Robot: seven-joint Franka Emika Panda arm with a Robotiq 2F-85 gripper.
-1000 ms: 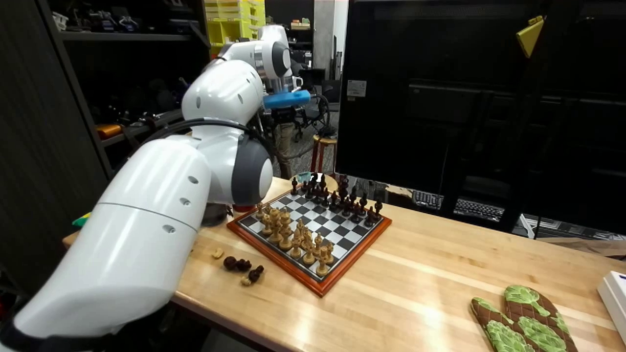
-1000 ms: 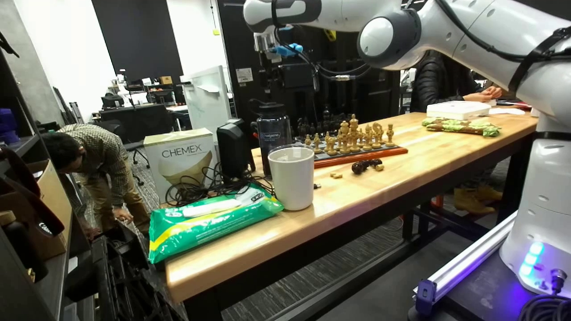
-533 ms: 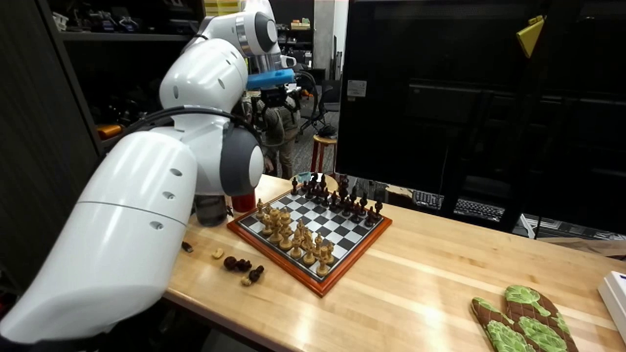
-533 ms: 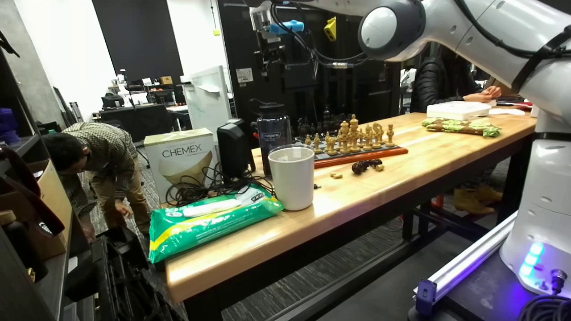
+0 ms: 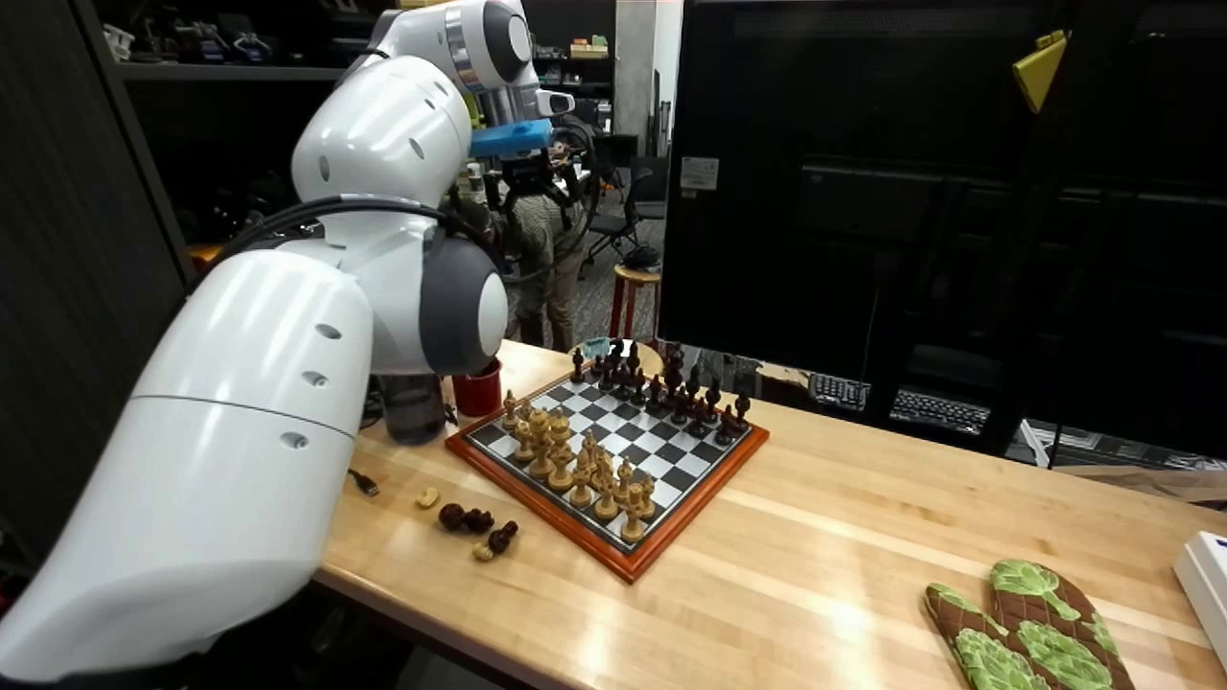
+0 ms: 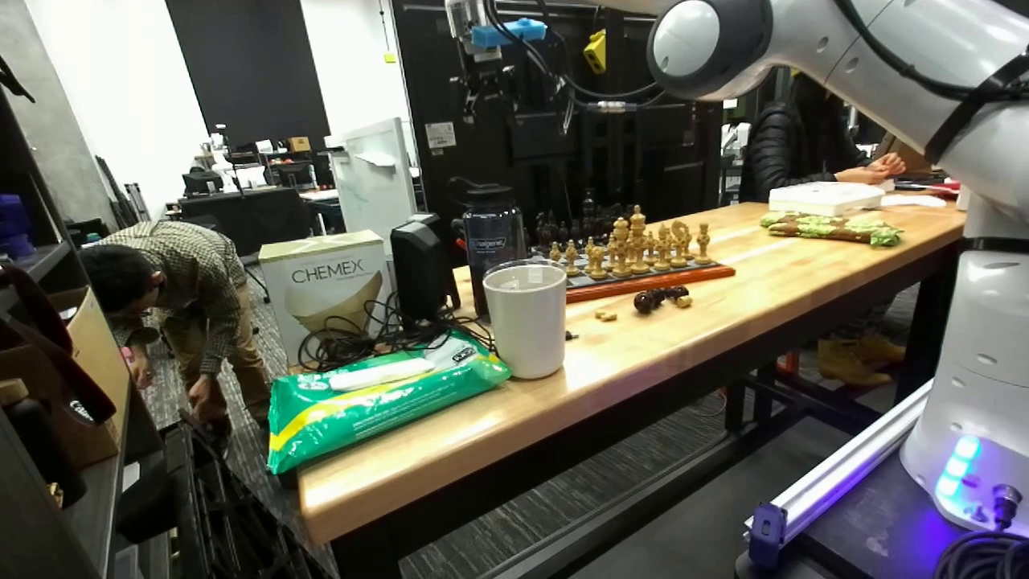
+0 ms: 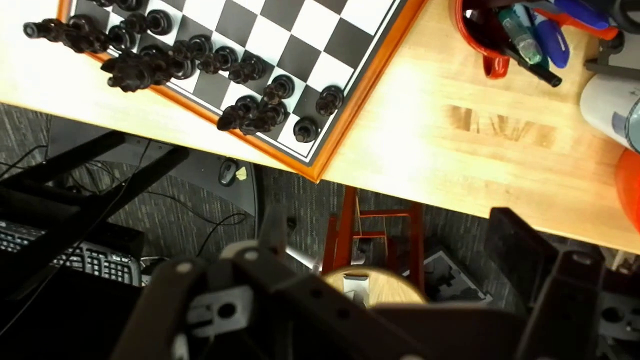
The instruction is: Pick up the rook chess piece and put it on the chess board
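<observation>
At the table [image 6: 631,346], a box [image 6: 317,301] reads CHEMEX

The room seemed a robotics lab with an office look: a robot arm [image 5: 264,364] stood at the long edge of a wooden table [image 5: 815,537], keyboards [image 5: 937,414] lay beyond the opposite edge, an equipment shelf [image 5: 240,73] past one short edge, a whiteboard [image 6: 374,185] farther off.

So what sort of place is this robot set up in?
Most likely a robotics lab or a tech office: there's a big robot arm, a computer keyboard, and what looks like a whiteboard.
</observation>
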